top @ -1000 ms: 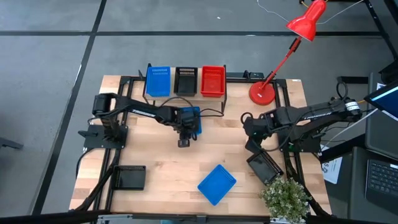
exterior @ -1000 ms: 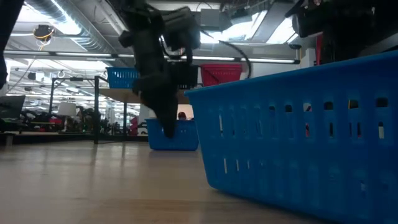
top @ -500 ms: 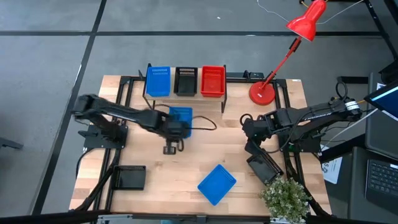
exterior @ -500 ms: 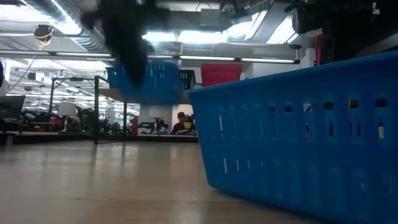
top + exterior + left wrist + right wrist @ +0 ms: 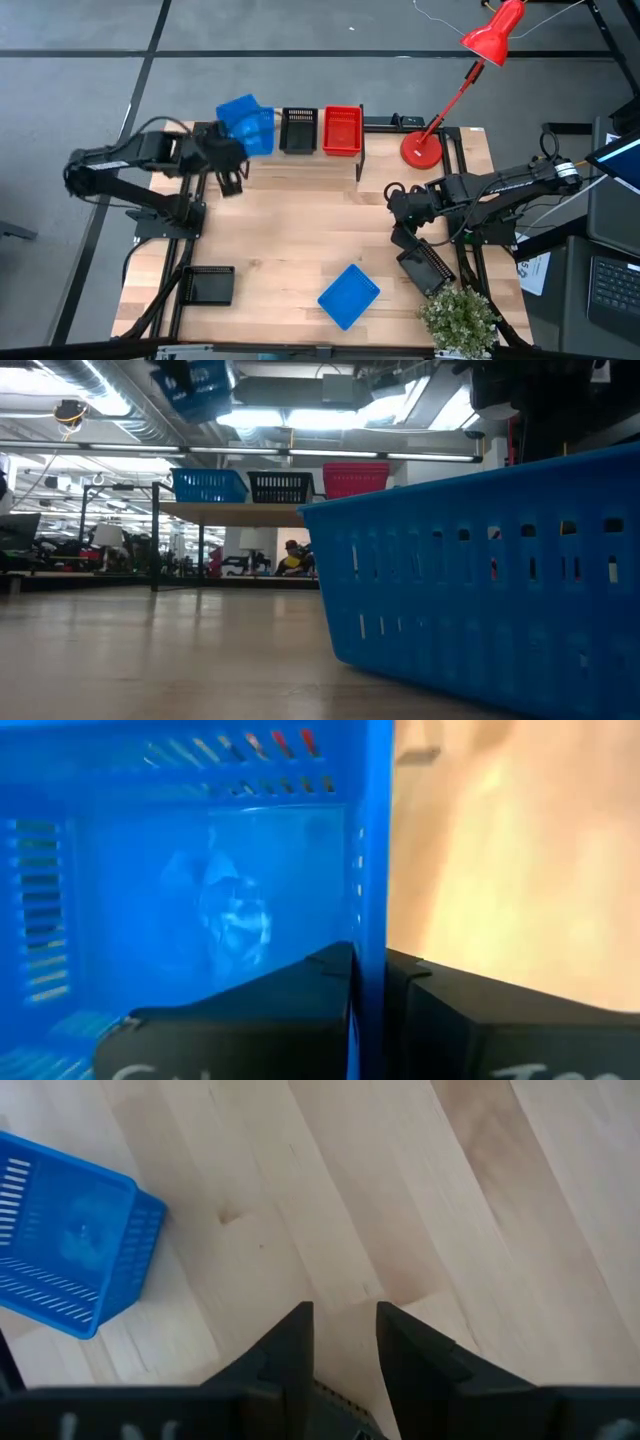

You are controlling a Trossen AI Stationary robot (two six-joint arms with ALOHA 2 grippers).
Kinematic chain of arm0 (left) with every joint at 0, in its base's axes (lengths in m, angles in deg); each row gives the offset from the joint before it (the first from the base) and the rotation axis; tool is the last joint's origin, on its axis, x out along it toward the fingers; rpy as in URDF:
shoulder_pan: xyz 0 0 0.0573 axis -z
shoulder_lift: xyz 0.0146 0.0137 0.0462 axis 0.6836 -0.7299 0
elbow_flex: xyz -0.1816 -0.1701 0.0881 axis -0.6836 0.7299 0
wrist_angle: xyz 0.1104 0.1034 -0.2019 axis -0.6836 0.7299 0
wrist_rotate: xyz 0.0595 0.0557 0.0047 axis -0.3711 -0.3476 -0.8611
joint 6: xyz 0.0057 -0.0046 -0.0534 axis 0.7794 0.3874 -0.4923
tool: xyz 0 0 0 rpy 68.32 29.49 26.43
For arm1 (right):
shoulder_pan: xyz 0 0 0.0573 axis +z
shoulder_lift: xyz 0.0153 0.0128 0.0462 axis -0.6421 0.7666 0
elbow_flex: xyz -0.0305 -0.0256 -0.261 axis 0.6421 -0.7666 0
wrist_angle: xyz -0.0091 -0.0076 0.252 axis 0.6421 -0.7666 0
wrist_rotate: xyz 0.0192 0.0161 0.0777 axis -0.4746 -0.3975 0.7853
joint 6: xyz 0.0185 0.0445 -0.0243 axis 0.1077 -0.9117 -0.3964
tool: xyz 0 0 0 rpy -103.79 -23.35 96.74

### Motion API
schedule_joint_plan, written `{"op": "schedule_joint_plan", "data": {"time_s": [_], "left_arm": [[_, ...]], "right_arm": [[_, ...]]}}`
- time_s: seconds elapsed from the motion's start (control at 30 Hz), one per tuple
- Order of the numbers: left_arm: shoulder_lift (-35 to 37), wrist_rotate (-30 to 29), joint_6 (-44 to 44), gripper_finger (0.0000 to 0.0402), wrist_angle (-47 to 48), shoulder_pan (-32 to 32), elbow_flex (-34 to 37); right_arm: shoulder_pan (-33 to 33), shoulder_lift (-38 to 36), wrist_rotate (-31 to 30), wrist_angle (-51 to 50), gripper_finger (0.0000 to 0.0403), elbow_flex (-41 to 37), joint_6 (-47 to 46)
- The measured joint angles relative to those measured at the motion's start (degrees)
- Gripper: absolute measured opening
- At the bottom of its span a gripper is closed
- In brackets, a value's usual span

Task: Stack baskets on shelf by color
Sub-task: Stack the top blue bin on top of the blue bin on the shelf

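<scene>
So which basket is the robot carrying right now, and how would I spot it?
Look at the shelf along the table's back edge, where blue, black and red baskets sit in a row. Above its blue end, the left gripper is shut on the wall of a blue basket. It is the only basket in the air, and it hangs tilted.

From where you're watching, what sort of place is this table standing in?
Probably a robotics lab or workshop. Two dark robot arms are bolted to a wooden table, a red desk lamp leans over it, and the low view shows a large hall behind with ceiling ducts and more equipment benches.
</scene>
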Motion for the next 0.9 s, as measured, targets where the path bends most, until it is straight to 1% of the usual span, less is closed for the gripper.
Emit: {"op": "schedule_joint_plan", "data": {"time_s": [0.07, 0.2, 0.3, 0.4, 0.47, 0.53, 0.57, 0.77, 0.9], "left_arm": [[0.37, 1.85, 4.43, 0.0, 0.91, -4.78, 0.02], [-0.53, 9.37, 12.35, 0.0, 1.42, -14.39, 0.1], [-3.39, 12.64, 18.01, 0.0, 1.01, -20.51, 1.12], [-7.49, 13.88, 21.46, 0.0, 0.35, -25.76, 1.9], [-9.5, 16.25, 22.94, 0.0, -0.51, -28.34, 1.81], [-11.06, 19.44, 23.98, 0.0, -1.14, -30.48, 1.86], [-11.45, 20.15, 24.66, 0.0, -1.21, -31.21, 1.88], [-12.77, 22.64, 26.3, 0.0, -1.18, -31.71, 1.87], [-12.75, 22.29, 26.33, 0.0, -1.28, -31.82, 1.79]], "right_arm": [[-0.02, 0.0, 0.0, 0.34, 0.011, 0.0, 0.0], [-0.02, 0.0, 0.02, 1.4, 0.011, 0.0, 0.05], [-0.02, 0.0, 0.02, 2.54, 0.011, 0.0, 0.13], [-0.02, 0.0, 0.02, 3.36, 0.011, 0.0, 0.13], [-0.02, 0.0, 0.02, 3.33, 0.011, 0.0, 0.11], [-0.02, 0.0, 0.02, 3.33, 0.011, 0.0, 0.11], [-0.02, 0.0, 0.02, 3.32, 0.011, 0.0, 0.08], [-0.02, 0.02, 0.02, 3.32, 0.011, 0.0, -0.02], [-0.02, 0.02, 0.03, 3.31, 0.011, 0.0, -0.04]]}}
